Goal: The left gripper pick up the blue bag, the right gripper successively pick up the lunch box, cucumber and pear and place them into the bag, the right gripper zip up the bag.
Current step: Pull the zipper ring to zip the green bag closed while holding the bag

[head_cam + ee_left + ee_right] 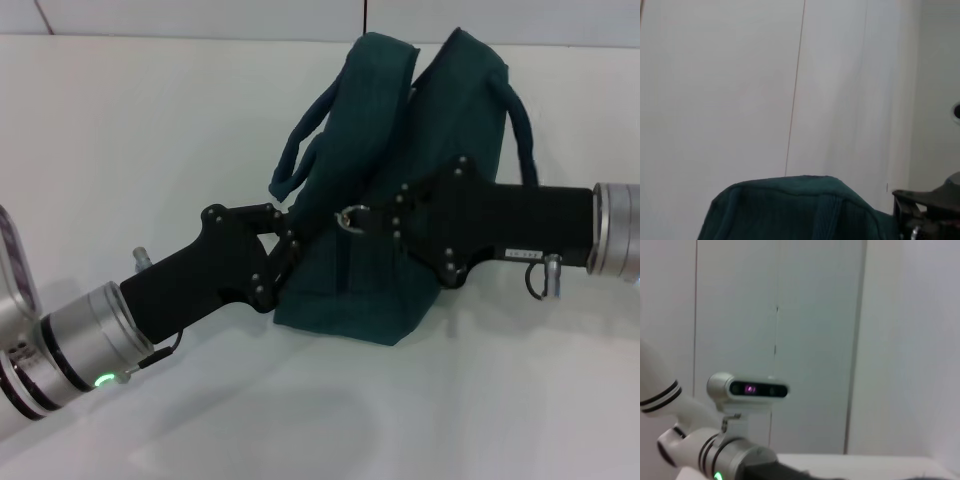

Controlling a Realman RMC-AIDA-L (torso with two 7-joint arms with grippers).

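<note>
The blue bag [420,150] stands upright in the middle of the white table, its handles [300,150] hanging at the sides. My left gripper [289,250] comes in from the lower left and is shut on the bag's near left edge. My right gripper [380,217], with the white label [522,254], reaches in from the right and is closed on the metal ring pull [352,218] of the zipper. The bag's top [790,205] also shows in the left wrist view, with the right gripper [927,210] beside it. The lunch box, cucumber and pear are out of view.
The white table [150,130] surrounds the bag, with a pale wall behind. The right wrist view shows the left arm's wrist camera [747,389] and silver wrist [735,460] against wall panels.
</note>
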